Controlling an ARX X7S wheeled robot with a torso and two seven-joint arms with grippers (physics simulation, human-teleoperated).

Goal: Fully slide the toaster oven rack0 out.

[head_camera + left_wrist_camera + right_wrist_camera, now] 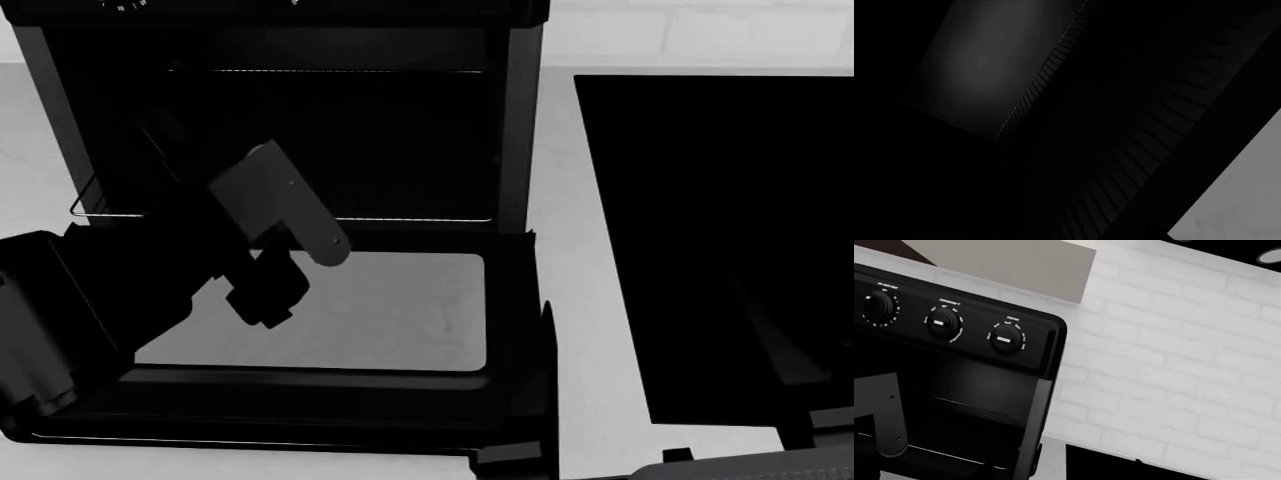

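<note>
The black toaster oven (521, 120) stands at the back with its door (400, 400) folded flat toward me, the counter showing through the glass. The rack0 (400, 219) shows as a thin silver front wire across the cavity mouth, with a rounded corner at the left side. Its dark parallel wires (1134, 165) fill the left wrist view from close by. My left arm (280, 200) reaches over the door into the dark cavity; its gripper is lost in the black, so I cannot tell how its jaws stand. My right gripper shows at the bottom right edge of the head view.
Another thin silver line (334, 71) crosses the cavity higher up. A flat glossy black cooktop (707, 250) lies to the right of the oven. The right wrist view shows the oven's knobs (1004, 340) and a white brick wall (1174, 365).
</note>
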